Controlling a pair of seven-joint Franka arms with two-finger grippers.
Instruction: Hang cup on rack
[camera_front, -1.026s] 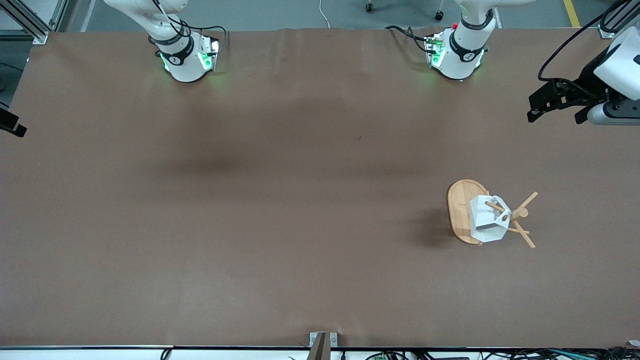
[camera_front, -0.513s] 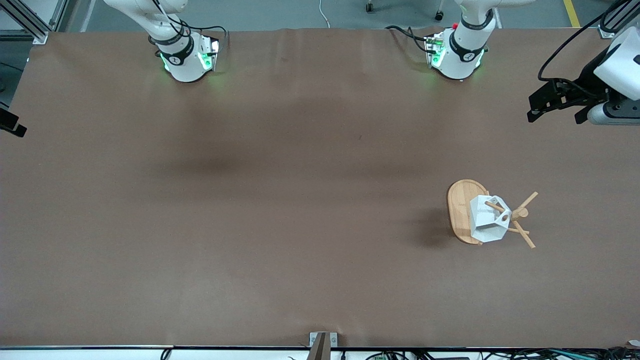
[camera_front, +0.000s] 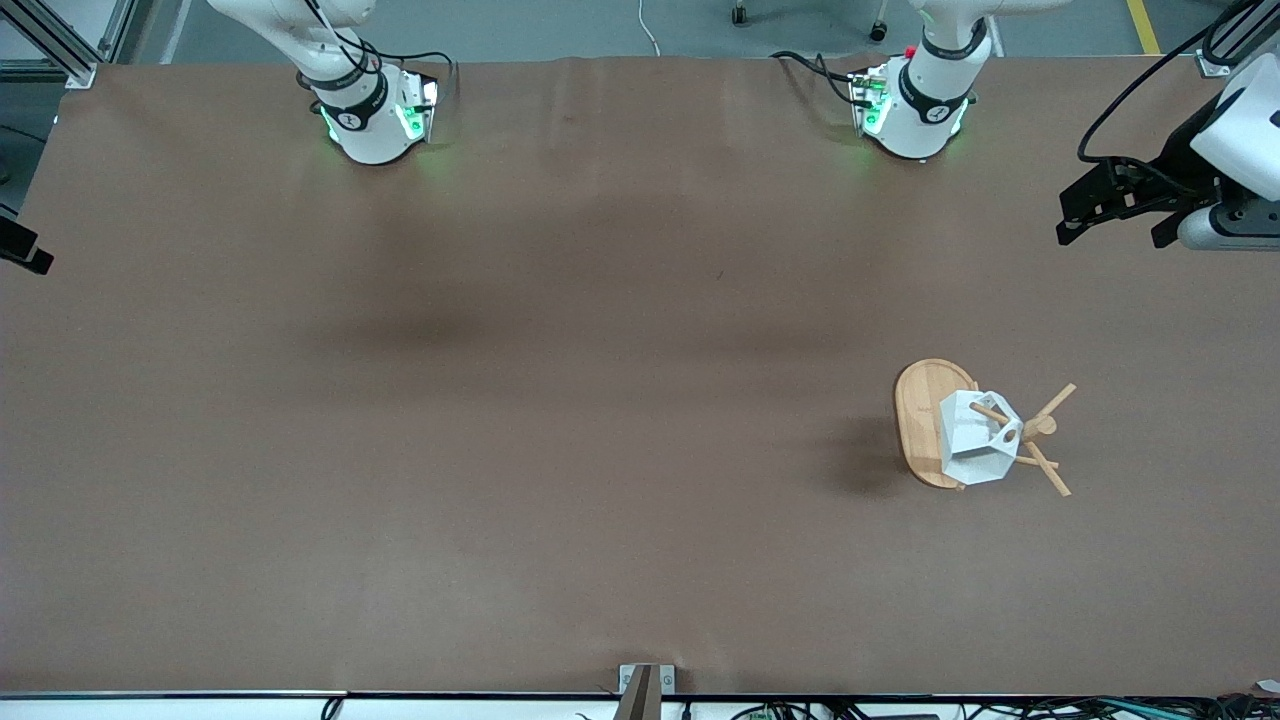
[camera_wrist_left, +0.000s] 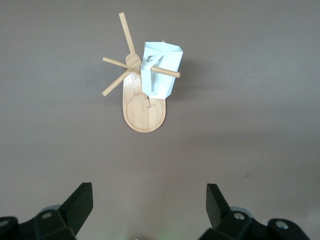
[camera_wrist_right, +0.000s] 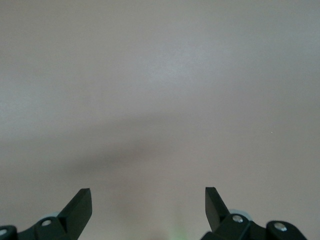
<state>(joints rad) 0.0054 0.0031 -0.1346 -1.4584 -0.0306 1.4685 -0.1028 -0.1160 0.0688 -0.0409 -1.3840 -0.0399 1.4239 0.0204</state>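
**No readable text**

No words, numbers or brand names can be read anywhere. Each robot base (camera_front: 365, 115) carries a black band with a small white mark, but this mark is too small to read.

This is a robotics lab or test cell rather than a home. A wide desk covered in plain brown sheeting (camera_front: 560, 420) fills the frame, with two white robot arm bases lit by green lamps (camera_front: 372, 122) bolted along its upper edge and black cables (camera_front: 810, 66) trailing from them. Past that edge lies a grey floor with a yellow painted line (camera_front: 1143, 24) at the upper right, chair castors (camera_front: 739, 14) at top centre, and silver aluminium framing (camera_front: 60, 50) in the upper left corner.
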